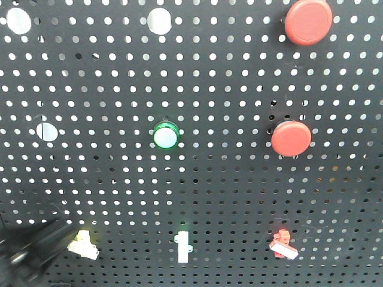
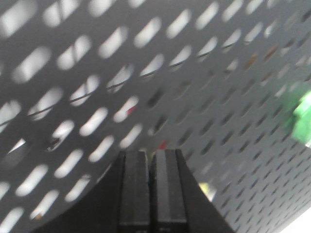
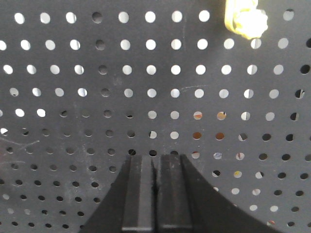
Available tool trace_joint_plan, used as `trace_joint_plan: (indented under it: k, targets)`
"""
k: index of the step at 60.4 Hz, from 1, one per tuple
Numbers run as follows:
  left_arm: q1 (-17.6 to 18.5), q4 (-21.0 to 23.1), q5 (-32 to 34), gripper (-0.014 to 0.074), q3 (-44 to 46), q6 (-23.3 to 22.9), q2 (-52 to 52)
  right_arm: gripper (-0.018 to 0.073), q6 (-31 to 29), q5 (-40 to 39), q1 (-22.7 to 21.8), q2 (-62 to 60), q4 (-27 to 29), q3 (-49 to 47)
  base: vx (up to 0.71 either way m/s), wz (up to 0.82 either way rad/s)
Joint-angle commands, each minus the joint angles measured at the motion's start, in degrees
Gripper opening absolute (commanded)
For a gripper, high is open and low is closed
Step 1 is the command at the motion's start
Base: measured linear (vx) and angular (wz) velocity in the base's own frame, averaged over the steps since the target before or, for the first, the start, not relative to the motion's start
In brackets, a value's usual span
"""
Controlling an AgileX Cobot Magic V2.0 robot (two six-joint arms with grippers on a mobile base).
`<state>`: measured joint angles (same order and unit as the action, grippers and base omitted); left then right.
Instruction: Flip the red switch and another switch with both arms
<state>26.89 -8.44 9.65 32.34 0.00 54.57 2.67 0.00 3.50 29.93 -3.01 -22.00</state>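
Note:
The red switch (image 1: 282,244), a small red toggle with a white lever, sits low right on the black pegboard (image 1: 239,197). The other switch (image 1: 82,244), pale yellow, sits low left. My left gripper (image 1: 36,248) is a blurred black shape just left of the yellow switch. In the left wrist view the left gripper (image 2: 150,154) is shut with nothing in it, close to the board, and a pale yellow blur (image 2: 208,190) lies to its right. My right gripper (image 3: 155,158) is shut and empty, facing bare pegboard. It is out of the front view.
Two big round red push buttons (image 1: 308,21) (image 1: 291,138) and a green-ringed round button (image 1: 166,136) stand higher on the board. A white upright toggle (image 1: 184,246) sits between the two switches. A yellow knob-like part (image 3: 247,19) shows at the top right of the right wrist view.

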Motion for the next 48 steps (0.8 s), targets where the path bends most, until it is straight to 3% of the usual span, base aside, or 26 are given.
trace_joint_plan:
  k: [1,17,28,48]
  targets:
    - [0.4,0.6,5.0,0.0002,2.9,0.0,1.0,-0.0006,-0.2,-5.0,-0.2,0.3,-0.2,-2.1,0.00,0.00]
    - [0.6,0.7,-4.4,0.0002,2.8,-0.9,1.4,-0.0006,-0.2,-5.0,-0.2,0.3,-0.2,-2.1,0.00,0.00]
    - [0.8,0.7,-13.6,0.0002,2.8,-6.8,-1.0,-0.0006,-0.2,-5.0,-0.2,0.3,-0.2,-2.1,0.00,0.00]
    - [0.8,0.7,-18.8,0.0002,2.8,-7.9,-7.4,-0.0006,-0.2,-5.0,-0.2,0.3,-0.1,-2.1,0.00,0.00]
